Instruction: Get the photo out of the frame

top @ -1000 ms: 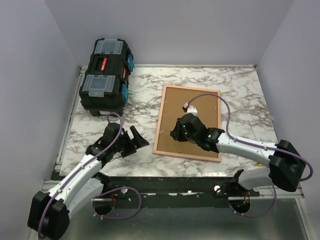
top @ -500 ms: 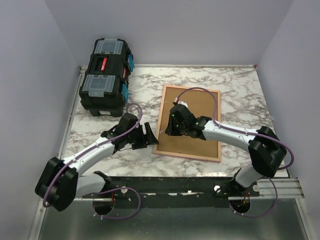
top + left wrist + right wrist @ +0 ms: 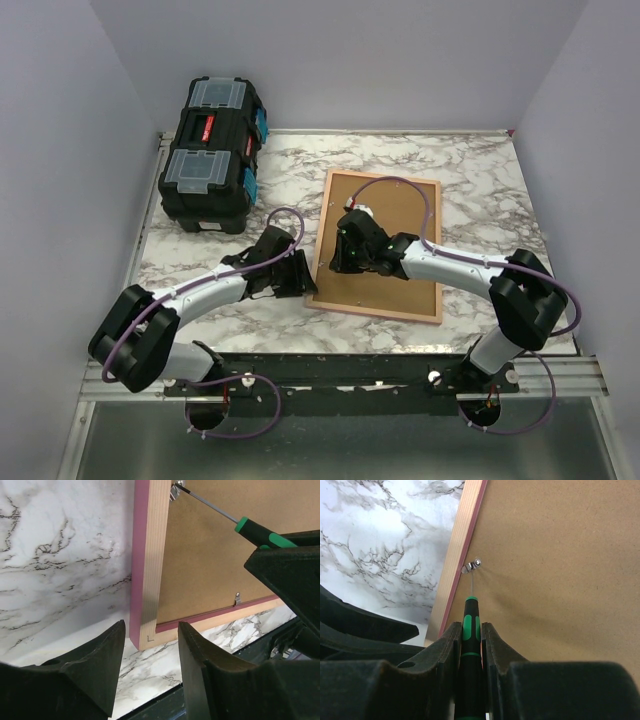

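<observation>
The pink frame [image 3: 410, 215] lies face down on the marble table, its brown back up. The photo is hidden under it. My right gripper [image 3: 350, 255] is shut on a green-and-black screwdriver [image 3: 471, 612], whose tip touches a small metal clip [image 3: 471, 566] at the frame's left rail [image 3: 462, 540]. My left gripper [image 3: 298, 276] is open and empty. Its jaws sit low on either side of the frame's near-left corner [image 3: 145, 632], not touching it. The screwdriver [image 3: 260, 532] and a second clip [image 3: 238, 598] show in the left wrist view.
A black toolbox [image 3: 212, 150] with blue latches stands at the back left of the table. The table's dark front rail [image 3: 330, 370] runs just below the frame. Purple walls close in both sides.
My left arm has reached right, bringing its open gripper to the frame's near-left corner. My right gripper has moved only slightly and is at the clip on the left rail.
</observation>
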`<state>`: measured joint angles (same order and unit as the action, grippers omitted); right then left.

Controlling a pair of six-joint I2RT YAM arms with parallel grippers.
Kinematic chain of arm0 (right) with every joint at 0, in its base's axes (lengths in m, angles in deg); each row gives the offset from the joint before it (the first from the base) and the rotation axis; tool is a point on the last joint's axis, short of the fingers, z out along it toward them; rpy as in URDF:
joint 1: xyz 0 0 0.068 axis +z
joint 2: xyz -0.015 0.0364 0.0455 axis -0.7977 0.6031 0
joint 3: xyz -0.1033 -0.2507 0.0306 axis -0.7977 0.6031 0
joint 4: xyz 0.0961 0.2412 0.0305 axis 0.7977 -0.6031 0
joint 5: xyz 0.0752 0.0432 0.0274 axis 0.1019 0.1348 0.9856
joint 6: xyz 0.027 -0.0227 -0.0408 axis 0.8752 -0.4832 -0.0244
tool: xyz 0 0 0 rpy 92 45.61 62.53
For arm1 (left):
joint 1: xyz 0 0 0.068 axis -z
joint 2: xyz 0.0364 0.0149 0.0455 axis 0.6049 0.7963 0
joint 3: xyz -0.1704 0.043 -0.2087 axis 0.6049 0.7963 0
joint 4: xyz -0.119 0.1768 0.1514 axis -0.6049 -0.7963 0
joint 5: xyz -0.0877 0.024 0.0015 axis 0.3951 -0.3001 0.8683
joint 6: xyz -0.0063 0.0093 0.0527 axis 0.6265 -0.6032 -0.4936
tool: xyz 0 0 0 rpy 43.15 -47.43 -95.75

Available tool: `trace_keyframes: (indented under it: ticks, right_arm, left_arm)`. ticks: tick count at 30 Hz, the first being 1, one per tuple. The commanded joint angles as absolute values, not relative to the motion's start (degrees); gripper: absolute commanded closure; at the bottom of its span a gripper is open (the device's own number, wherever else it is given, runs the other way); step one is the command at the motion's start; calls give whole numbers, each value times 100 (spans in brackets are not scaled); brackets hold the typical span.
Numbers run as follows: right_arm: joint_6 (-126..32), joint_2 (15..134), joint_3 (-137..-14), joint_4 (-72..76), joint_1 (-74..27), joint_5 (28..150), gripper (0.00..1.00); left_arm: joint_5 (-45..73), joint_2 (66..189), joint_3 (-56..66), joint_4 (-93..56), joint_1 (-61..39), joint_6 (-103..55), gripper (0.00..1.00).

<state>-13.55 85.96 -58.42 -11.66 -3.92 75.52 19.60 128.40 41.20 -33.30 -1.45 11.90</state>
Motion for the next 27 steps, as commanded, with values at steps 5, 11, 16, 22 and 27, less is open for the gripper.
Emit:
trace_keyframes:
  ticks: [5,11,16,22,27]
  right_arm:
    - [-1497,8476,-5959,-1225,-430,7258,100]
    - [-1532,8585,-6098,-1369,-431,7106,99]
    - [-1551,8499,-6081,-1278,-426,7118,99]
    - [-1553,8874,-6231,-1186,-431,7446,99]
    - [-1531,8996,-6214,-1217,-430,7608,99]
  left_arm:
    - [1539,12829,4173,-3142,-86,1071,54]
    - [1608,12877,4265,-3043,-75,1148,58]
    - [1602,12868,4309,-3042,-74,1163,58]
    - [1593,12911,4352,-2980,-60,1245,64]
    - [1555,12945,4368,-2967,-38,1276,65]
